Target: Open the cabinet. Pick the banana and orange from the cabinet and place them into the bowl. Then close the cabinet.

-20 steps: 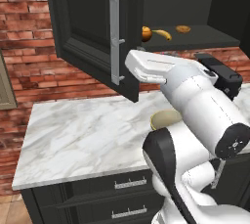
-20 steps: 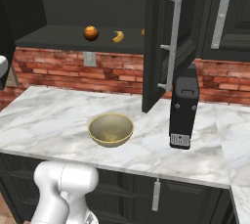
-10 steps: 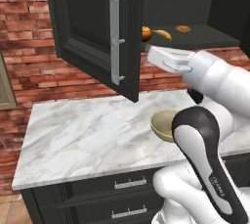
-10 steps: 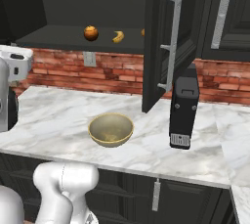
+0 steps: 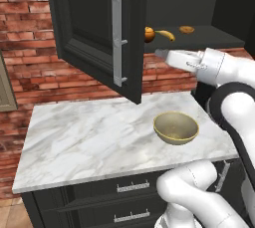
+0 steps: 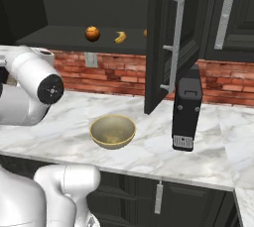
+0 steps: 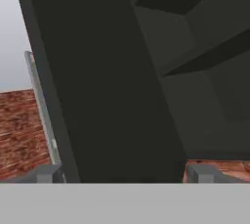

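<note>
A black cabinet (image 5: 99, 38) hangs over a marble counter (image 5: 89, 132) with its door swung open, and on its shelf an orange (image 5: 149, 34) sits just beside a banana (image 5: 166, 35), with a flatter orange-brown lump (image 5: 187, 29) further along. Below, a tan bowl (image 5: 176, 127) rests on the counter with nothing in it, near a tall black appliance (image 6: 186, 107) whose small label is too blurred to read. The white arm's gripper (image 7: 124, 173) has its fingertips (image 7: 46, 173) spread wide apart, holding nothing, facing the dark door edge with its silver handle (image 7: 41, 105).

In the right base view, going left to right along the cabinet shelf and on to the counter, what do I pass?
orange → banana → open cabinet door's handle → black appliance on the counter.
</note>
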Tool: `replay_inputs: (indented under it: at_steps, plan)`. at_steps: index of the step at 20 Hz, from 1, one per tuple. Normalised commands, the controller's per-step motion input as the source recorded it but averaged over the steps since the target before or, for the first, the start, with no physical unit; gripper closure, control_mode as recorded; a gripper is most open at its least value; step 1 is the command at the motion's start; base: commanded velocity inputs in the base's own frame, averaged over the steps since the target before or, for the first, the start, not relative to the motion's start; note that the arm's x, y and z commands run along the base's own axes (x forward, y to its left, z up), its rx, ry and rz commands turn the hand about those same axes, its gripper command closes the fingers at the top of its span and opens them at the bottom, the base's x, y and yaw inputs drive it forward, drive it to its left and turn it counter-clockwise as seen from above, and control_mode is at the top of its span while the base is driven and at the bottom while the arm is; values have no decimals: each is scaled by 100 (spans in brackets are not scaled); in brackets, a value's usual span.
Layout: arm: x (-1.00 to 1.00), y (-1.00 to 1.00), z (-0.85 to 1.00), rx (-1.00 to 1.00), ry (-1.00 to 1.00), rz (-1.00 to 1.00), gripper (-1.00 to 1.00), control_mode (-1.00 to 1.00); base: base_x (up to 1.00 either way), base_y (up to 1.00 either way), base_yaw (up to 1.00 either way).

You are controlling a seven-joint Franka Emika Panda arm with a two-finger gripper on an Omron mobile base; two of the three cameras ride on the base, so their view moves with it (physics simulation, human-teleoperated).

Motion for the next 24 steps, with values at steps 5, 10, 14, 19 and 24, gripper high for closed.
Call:
replay_inputs:
  at_steps: [5,10,14,19,24]
  plan:
    - [48,0,-19,0,1,21,-100,-100,0,0,0]
    - [4,0,0,0,0,4,-100,-100,0,0,0]
    - [32,0,-7,0,7,0,-100,-100,0,0,0]
    - [38,12,-12,0,10,0,-100,-100,0,0,0]
    - [29,29,-14,-1,8,0,-100,-100,0,0,0]
